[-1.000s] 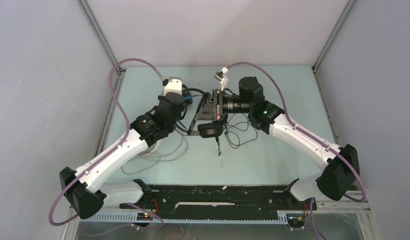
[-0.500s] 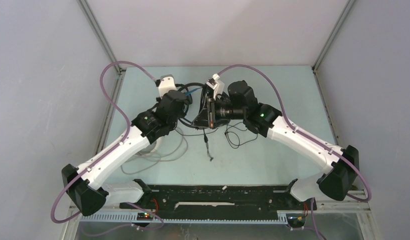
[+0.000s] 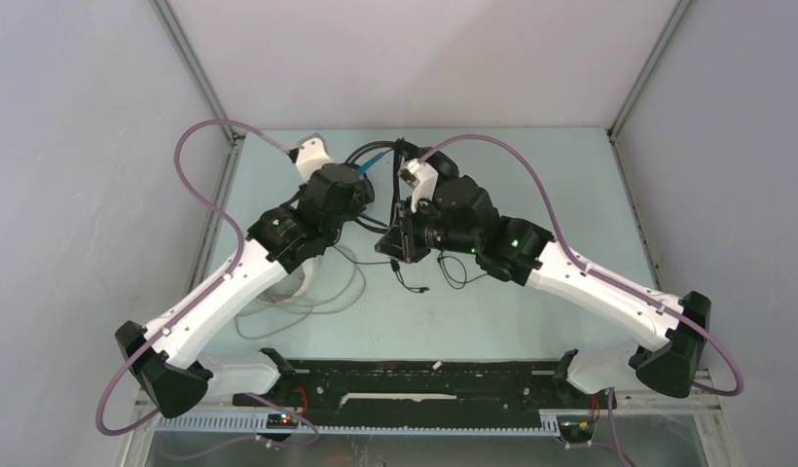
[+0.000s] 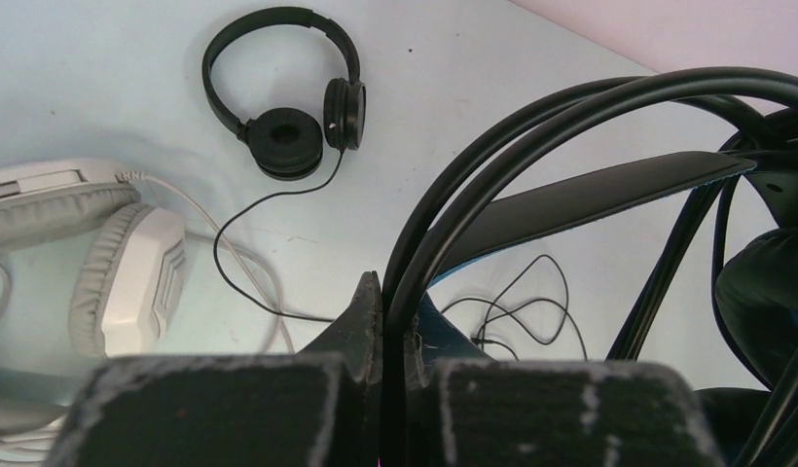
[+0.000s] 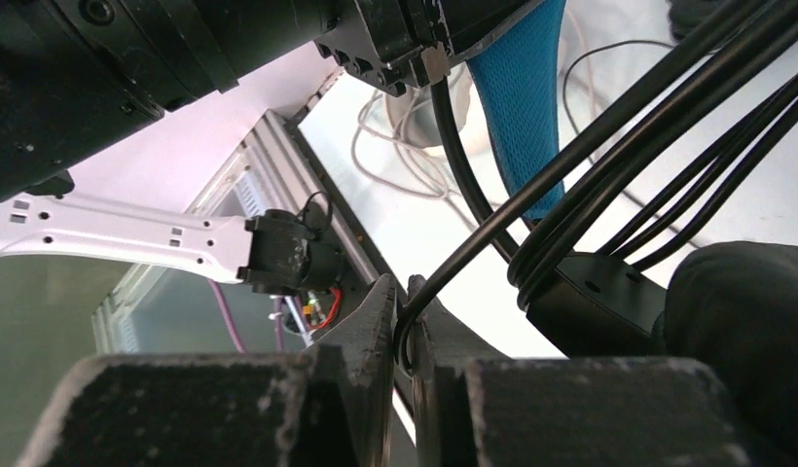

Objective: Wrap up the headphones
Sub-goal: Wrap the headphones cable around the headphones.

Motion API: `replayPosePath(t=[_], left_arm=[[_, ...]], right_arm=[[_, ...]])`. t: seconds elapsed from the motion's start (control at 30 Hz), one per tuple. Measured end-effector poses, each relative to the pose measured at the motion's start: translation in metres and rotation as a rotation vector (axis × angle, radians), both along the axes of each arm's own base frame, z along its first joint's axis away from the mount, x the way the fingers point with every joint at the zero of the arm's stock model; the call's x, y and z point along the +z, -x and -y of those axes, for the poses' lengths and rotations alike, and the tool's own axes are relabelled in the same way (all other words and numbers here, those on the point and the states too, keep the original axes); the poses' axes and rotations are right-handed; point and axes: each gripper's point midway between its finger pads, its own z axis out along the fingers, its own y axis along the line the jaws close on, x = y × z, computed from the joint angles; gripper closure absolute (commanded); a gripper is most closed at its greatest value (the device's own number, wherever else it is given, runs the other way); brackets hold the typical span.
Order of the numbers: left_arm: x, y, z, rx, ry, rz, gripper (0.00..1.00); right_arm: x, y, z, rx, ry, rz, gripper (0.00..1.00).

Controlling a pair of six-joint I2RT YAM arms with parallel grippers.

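Observation:
The black headphones with the blue headband hang above the middle of the table between both grippers. My left gripper is shut on them, with black strands running up between its fingers beside the blue band. Shut on the headphones' black cable, my right gripper sits close below an earcup. Several cable turns lie along the frame. In the top view the left gripper and right gripper nearly touch. The cable's loose end hangs below the right gripper.
A small all-black headset lies flat on the table with its thin cable curling away. A white over-ear headset rests beside it, half under my left arm; its pale cable loops toward the near edge. Side walls stand close.
Both grippers have kept the headphones over the middle of the table. The right wrist has turned under them. The hanging cable tail has swung to the right.

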Motion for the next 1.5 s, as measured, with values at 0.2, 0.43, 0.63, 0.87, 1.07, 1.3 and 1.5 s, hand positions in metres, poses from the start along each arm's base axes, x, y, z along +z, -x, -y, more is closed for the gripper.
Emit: replayPosePath(t=[0.2, 0.43, 0.63, 0.87, 1.07, 1.3, 1.5], left_arm=[[0.004, 0.004, -0.001, 0.015, 0.042, -0.007, 1.0], [0.009, 0.009, 0.003, 0.022, 0.115, -0.017, 1.0], [0.03, 0.01, 0.007, 0.009, 0.166, 0.004, 1.0], [0.032, 0.015, 0.006, 0.006, 0.184, -0.007, 1.0], [0.031, 0.018, 0.008, -0.011, 0.191, -0.018, 1.0], [0.036, 0.023, 0.011, -0.035, 0.22, -0.02, 1.0], [0.042, 0.025, 0.011, -0.042, 0.243, -0.012, 1.0]], right_arm=[[0.011, 0.0, 0.007, -0.067, 0.024, 0.128, 0.88], [0.011, -0.005, 0.019, -0.147, 0.046, 0.207, 0.85], [-0.002, -0.009, 0.022, -0.18, 0.083, 0.234, 0.84], [0.001, -0.011, 0.02, -0.206, 0.068, 0.271, 0.82], [0.003, -0.004, 0.02, -0.198, 0.054, 0.308, 0.71], [0.013, 0.01, 0.036, -0.17, -0.017, 0.368, 0.57], [0.007, 0.027, 0.053, -0.109, -0.064, 0.431, 0.46]])
